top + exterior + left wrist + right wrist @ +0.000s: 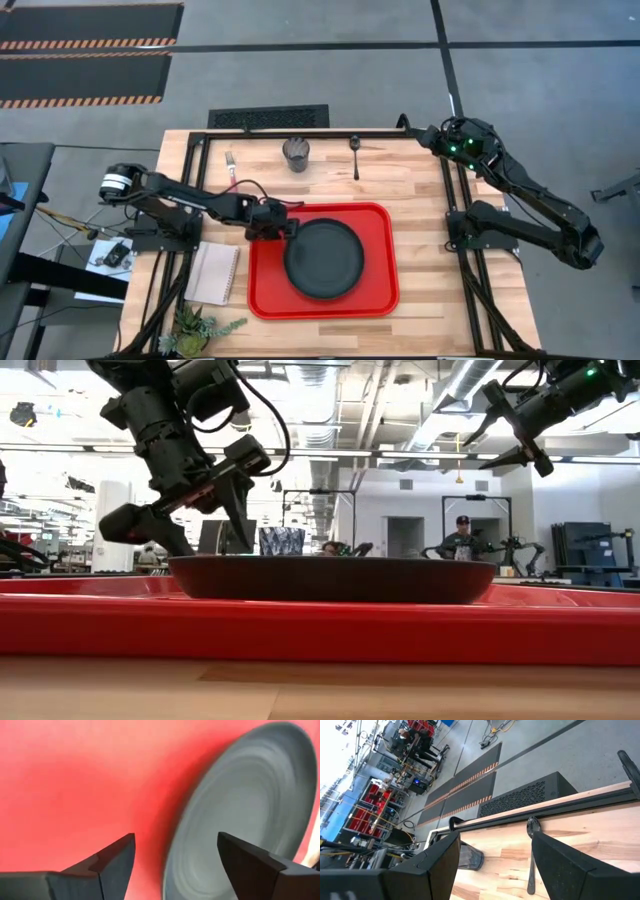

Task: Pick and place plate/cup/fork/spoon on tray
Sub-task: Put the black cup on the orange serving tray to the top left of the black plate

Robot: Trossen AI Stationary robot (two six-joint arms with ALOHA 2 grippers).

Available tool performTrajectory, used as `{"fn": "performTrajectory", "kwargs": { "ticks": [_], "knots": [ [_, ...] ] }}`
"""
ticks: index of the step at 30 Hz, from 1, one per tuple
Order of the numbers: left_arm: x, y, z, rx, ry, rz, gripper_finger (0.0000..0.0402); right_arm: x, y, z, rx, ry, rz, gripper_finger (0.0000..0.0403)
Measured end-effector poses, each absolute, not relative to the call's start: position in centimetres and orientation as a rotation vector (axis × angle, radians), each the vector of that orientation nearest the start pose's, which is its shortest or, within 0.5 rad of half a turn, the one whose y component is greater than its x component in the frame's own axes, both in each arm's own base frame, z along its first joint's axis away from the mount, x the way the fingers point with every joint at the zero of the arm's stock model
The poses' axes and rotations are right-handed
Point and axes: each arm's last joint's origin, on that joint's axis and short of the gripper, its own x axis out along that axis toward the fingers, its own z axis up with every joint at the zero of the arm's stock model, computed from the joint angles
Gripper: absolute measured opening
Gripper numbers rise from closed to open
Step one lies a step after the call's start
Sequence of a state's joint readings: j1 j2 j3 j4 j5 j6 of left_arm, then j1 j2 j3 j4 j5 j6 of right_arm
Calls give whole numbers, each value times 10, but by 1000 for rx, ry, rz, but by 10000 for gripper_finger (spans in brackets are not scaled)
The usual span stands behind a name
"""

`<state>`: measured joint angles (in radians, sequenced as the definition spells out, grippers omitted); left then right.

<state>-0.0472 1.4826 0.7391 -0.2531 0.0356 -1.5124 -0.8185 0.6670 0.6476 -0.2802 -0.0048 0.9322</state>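
Overhead, one of each is counted: one plate (323,259), one cup (296,154), one fork (231,166), one spoon (355,155), one tray (379,297).

The plate is seen lying flat inside the red tray, set about midway between the tray's left and right ends; in the low view its dark rim (330,578) rises above the tray wall (320,628). The tray's long axis is laid across the counter (420,180), left to right.

Cup, fork and spoon are lined along the far edge of the counter, well apart from the tray. The cup is stood upright between fork and spoon. The spoon's long axis is run near-to-far, bowl toward the far edge. The fork is likewise laid roughly near-to-far.

The left tool (290,229) is held over the tray just beside the plate's left rim, fingers spread, nothing gripped. The right tool (406,124) is parked raised over the counter's far right corner, fingers spread.
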Motion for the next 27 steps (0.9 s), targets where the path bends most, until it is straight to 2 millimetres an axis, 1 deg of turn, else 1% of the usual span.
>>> {"fn": "performTrajectory", "kwargs": {
  "ticks": [6, 10, 12, 16, 19, 24, 27],
  "knots": [
    [265, -3, 175, -1332, 795, 690, 271, 103, -110, 293, 996, -116, -887, 270],
    [260, 10, 187, -1255, 749, 650, 267, 103, -110, 294, 995, -116, -887, 270],
    [256, 19, 195, -1253, 712, 652, 262, 103, -110, 293, 996, -115, -887, 270],
    [243, 44, 209, -1261, 592, 754, 253, 103, -110, 294, 996, -116, -887, 270],
    [235, 67, 219, -1243, 482, 815, 248, 103, -110, 294, 996, -116, -887, 270],
    [227, 107, 225, -1247, 362, 828, 247, 103, -110, 293, 998, -115, -888, 270],
    [220, 125, 226, -1230, 326, 841, 247, 103, -110, 293, 1005, -118, -889, 270]
  ]
}}
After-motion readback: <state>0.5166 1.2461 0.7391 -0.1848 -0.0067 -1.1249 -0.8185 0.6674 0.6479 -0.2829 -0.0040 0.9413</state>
